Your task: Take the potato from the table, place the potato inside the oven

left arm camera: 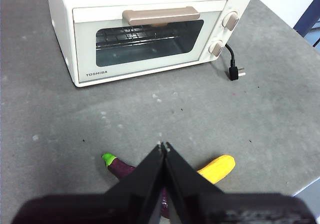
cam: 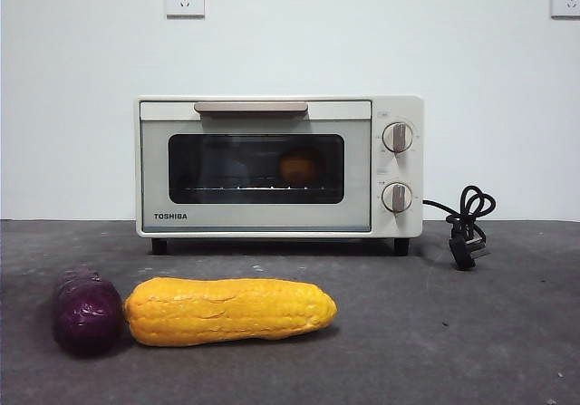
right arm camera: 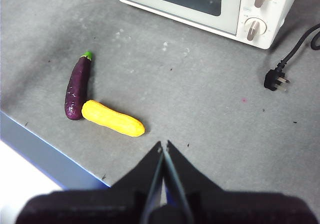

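Note:
The cream-white Toshiba oven (cam: 272,165) stands at the back of the dark grey table (cam: 435,332) with its glass door closed. Through the glass, the tan-brown potato (cam: 298,167) sits on the rack inside, right of middle. In the left wrist view the oven (left arm camera: 145,28) shows from above, but only a sliver of the potato is visible there. My left gripper (left arm camera: 163,146) hangs shut and empty above the table, well in front of the oven. My right gripper (right arm camera: 163,145) is also shut and empty, high over the table's near edge. Neither gripper shows in the front view.
A yellow corn cob (cam: 228,311) and a dark purple eggplant (cam: 86,313) lie together at the front left of the table. The oven's black cord and plug (cam: 467,228) lie to its right. The table edge (right arm camera: 50,156) is far below the right gripper.

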